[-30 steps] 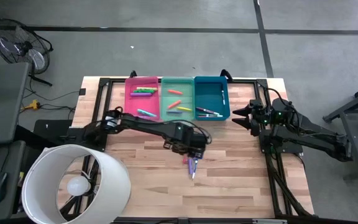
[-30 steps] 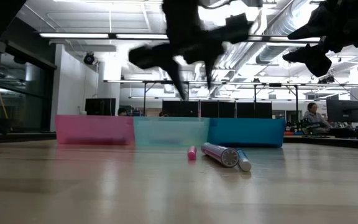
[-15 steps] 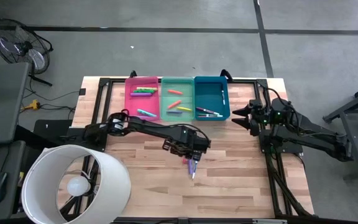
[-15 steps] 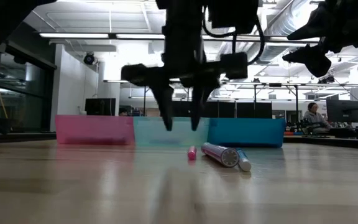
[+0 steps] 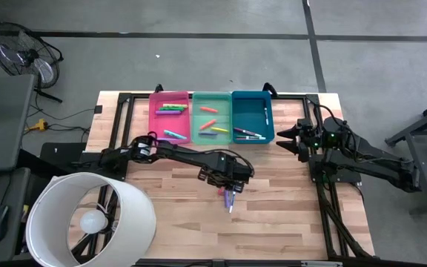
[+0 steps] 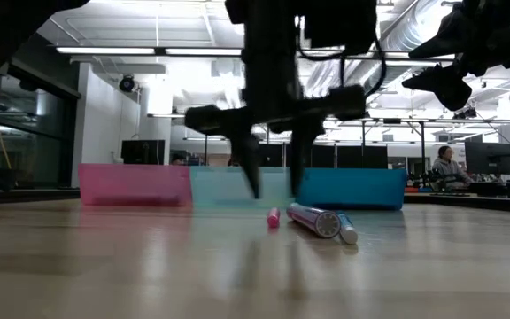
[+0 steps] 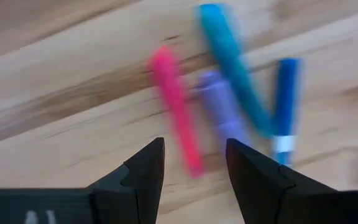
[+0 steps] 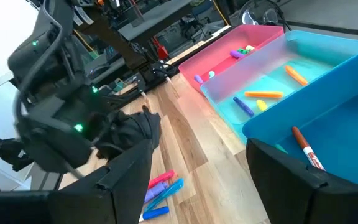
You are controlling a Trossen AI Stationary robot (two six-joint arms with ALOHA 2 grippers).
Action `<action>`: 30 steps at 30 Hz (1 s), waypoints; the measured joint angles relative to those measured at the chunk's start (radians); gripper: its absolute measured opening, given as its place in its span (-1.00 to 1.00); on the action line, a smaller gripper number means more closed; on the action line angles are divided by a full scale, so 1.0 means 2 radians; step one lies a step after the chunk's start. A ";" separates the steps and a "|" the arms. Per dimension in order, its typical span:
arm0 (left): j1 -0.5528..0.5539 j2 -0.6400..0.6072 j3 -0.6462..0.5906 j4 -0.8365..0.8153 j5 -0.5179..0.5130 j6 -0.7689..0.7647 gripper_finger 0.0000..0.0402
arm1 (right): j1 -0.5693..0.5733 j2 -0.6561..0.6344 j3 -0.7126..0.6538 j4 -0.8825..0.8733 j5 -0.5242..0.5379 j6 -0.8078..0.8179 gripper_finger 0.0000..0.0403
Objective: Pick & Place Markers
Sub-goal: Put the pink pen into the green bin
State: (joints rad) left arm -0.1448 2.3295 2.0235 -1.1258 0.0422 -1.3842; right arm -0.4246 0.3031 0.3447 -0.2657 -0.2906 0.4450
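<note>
On the wooden table (image 5: 161,200) we see our left gripper (image 6: 274,182), jaws parted and empty, poised just above the pink marker (image 7: 176,109), leftmost of the four loose markers (image 5: 230,197) lying roughly parallel, while our open, empty right gripper (image 5: 283,139) waits far right.

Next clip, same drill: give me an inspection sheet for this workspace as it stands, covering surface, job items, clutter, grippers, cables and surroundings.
Surface: wooden table, bare boards up front.
Job's things: loose markers in a small cluster mid-table; pink marker lies below the left fingers. Others sorted into the pink bin, green bin and blue bin.
Clutter: nothing seen.
Grippers: left gripper open, above the cluster, holding nothing; right gripper open, waiting beside the blue bin.
Cables: one on the floor at left.
Surroundings: lamp shade, fan, a person far behind.
</note>
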 joint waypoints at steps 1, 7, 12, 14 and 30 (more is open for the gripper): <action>0.000 0.002 0.000 0.010 0.001 0.000 -0.16 | 0.000 0.000 0.000 0.000 0.000 0.000 0.24; 0.000 0.006 -0.002 0.002 0.008 0.009 -0.16 | 0.000 0.000 0.000 0.000 0.000 0.000 0.24; 0.000 0.006 -0.002 -0.003 -0.003 0.009 -0.16 | 0.000 0.002 0.000 0.000 0.000 0.000 0.24; 0.000 0.006 -0.002 0.000 -0.005 0.009 -0.16 | 0.000 0.002 0.000 0.000 0.000 0.000 0.24; 0.000 0.006 -0.022 0.003 0.003 0.009 -0.16 | 0.000 0.002 0.000 0.000 0.000 0.000 0.24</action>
State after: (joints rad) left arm -0.1448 2.3405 1.9804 -1.1198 0.0483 -1.3663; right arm -0.4245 0.3077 0.3447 -0.2653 -0.2908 0.4450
